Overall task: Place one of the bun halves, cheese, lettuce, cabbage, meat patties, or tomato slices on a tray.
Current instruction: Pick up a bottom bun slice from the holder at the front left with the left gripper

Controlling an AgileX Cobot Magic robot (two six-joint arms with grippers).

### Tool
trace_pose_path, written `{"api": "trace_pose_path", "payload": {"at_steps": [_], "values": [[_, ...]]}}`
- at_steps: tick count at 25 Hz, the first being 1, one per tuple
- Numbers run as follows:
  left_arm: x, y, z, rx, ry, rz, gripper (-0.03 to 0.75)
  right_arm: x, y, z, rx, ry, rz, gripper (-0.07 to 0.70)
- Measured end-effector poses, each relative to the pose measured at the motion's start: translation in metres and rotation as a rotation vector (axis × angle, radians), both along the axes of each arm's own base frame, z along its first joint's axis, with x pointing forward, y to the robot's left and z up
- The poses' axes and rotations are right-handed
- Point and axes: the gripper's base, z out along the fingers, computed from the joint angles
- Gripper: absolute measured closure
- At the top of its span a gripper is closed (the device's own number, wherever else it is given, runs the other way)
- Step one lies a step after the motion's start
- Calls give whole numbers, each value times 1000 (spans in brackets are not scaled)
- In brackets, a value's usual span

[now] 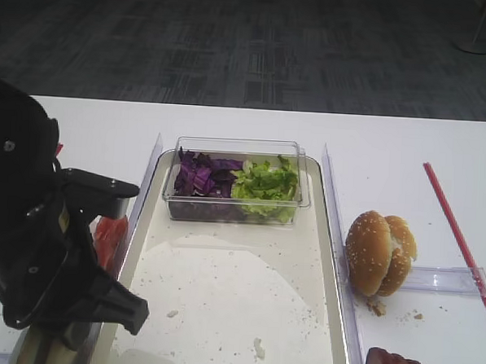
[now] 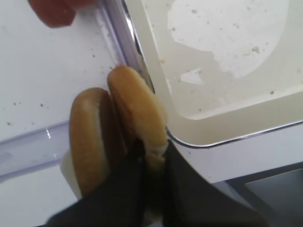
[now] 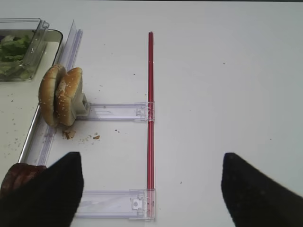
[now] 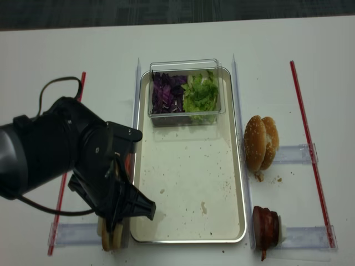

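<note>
Bun half: the left gripper (image 2: pixel 150 163) has its jaws pinched shut on the edge of a plain bun half (image 2: pixel 137 106) that stands on edge at centre-left of the left wrist view, just outside the tray's lower left corner.
Neighbour: a second bun half (image 2: pixel 87 137) leans against it on the left, touching, so lifting one could drag the other.
Handling: it looks light, soft and easy to crush; a hold on the rim seems sensible, kept gentle so the crumb does not tear.
Tray: the tray (image 4: pixel 188 194) fills the middle of the overhead view, its pale bottom speckled with crumbs.
Tub: a clear plastic tub (image 4: pixel 186 64) sits at the tray's top end, with purple cabbage (image 4: pixel 165 94) left and green lettuce (image 4: pixel 201 93) right.
Right side: a sesame bun pair (image 4: pixel 260 143) and a meat patty (image 4: pixel 266 227) stand on edge in clear holders.
Right gripper: the right gripper (image 3: pixel 151 189) hangs spread wide and empty at the bottom of its own view.
Surface: a white table (image 4: pixel 310 66) with red strips (image 4: pixel 304 111) at the sides.
Room: dark grey carpet (image 1: pixel 250 44) lies beyond the table.
</note>
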Motion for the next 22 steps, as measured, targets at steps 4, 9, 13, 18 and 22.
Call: {"api": "trace_pose_path", "payload": {"at_steps": [4, 9, 13, 18, 22], "values": [[8, -5, 16, -3, -17, -5, 690, 0, 0, 0, 0, 0, 0, 18], [15, -10, 37, -1, -15, -9, 692, 0, 0, 0, 0, 0, 0, 18], [19, -14, 55, -4, -20, -16, 692, 0, 0, 0, 0, 0, 0, 18], [23, -16, 68, -14, -34, -32, 692, 0, 0, 0, 0, 0, 0, 18], [23, -16, 69, -11, -32, -43, 693, 0, 0, 0, 0, 0, 0, 18]]}}
